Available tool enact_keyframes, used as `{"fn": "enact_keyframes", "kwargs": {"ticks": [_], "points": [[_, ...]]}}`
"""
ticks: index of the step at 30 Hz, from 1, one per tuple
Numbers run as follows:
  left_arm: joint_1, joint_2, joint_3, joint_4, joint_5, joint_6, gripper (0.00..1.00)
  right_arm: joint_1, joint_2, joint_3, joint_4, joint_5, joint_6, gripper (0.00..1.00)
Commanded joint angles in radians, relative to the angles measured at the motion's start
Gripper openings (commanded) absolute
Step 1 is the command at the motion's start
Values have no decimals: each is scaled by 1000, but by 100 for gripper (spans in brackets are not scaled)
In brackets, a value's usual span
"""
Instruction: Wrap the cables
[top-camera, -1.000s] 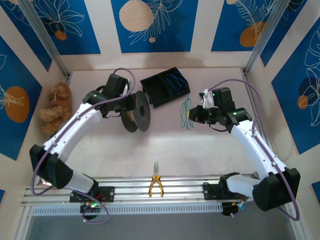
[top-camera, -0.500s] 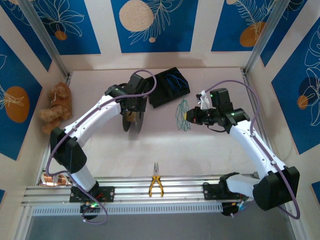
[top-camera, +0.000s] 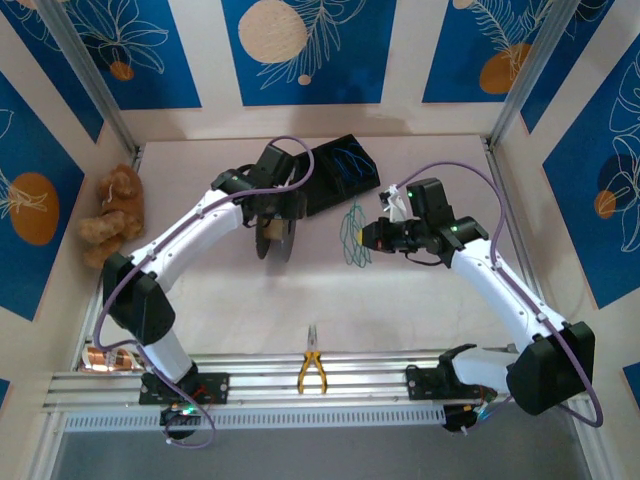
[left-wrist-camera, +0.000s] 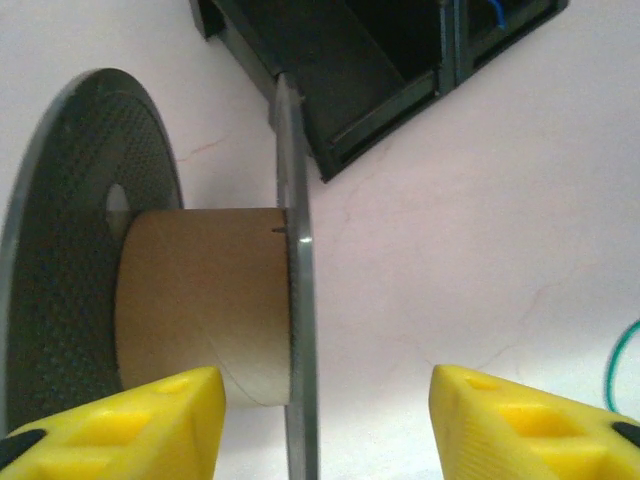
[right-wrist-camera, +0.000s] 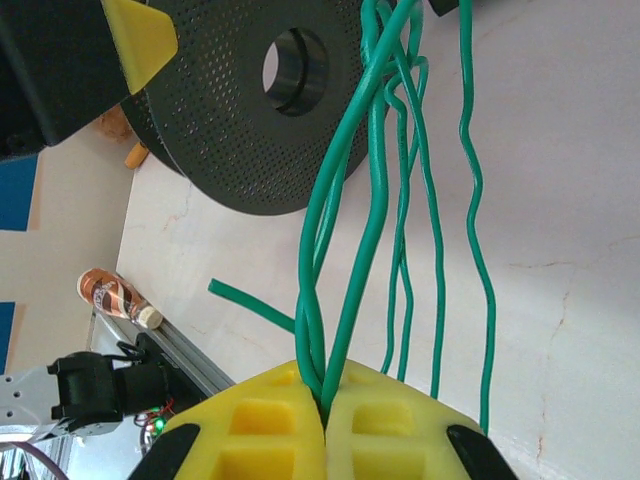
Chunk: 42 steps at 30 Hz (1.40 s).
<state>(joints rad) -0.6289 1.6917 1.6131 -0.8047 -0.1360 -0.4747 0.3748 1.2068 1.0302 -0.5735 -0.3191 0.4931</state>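
1. The green cables (top-camera: 352, 232) are found just off the middle of the table (top-camera: 420, 300), toward 1 o'clock, as a loose curly bundle at 9 o'clock of the right gripper (top-camera: 372, 235).
2. In the right wrist view the right gripper's jaws are seen closed tight. Several green strands are pinched between its yellow fingers (right-wrist-camera: 265, 430), while other strands are seen running loose beside them. One cut end is pointed toward 9 o'clock.
3. A black spool (top-camera: 275, 238) with perforated flanges and a cardboard core is stood on edge at 10 o'clock of the table's middle. It is placed near the cables but apart from them.
4. The left gripper (top-camera: 276, 212) is held over the spool. In the left wrist view its yellow fingers (left-wrist-camera: 130, 420) are spread well apart, with one flange rim and part of the core framed between them. Nothing is seen clamped (whether a finger touches the core cannot be told).
5. A black tray (top-camera: 335, 172) is set at 12 o'clock, just behind the spool. A blue cable (left-wrist-camera: 495, 12) is seen in one of its compartments.
6. Yellow-handled pliers (top-camera: 312, 368) are laid at 6 o'clock near the table's edge, and a plush toy (top-camera: 112, 215) is propped at 9 o'clock.
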Motion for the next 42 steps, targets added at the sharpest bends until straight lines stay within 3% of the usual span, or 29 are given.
{"fn": "enact_keyframes", "kwargs": {"ticks": [1, 11, 19, 25, 31, 42], "points": [[4, -22, 15, 12, 62, -13, 59, 13, 5, -15, 13, -21, 6, 0], [4, -115, -4, 17, 132, -24, 73, 18, -15, -14, 25, -56, -7, 0], [11, -167, -53, 56, 209, -31, 74, 8, -49, -16, 56, -141, -15, 0], [37, -270, -162, 207, 458, -128, 65, -73, -126, -81, 231, -407, 71, 0], [38, -376, -277, 344, 579, -220, 58, -165, -154, -95, 345, -558, 169, 0], [-33, -360, -386, 517, 659, -331, 41, -178, -146, -72, 425, -615, 251, 0]]}}
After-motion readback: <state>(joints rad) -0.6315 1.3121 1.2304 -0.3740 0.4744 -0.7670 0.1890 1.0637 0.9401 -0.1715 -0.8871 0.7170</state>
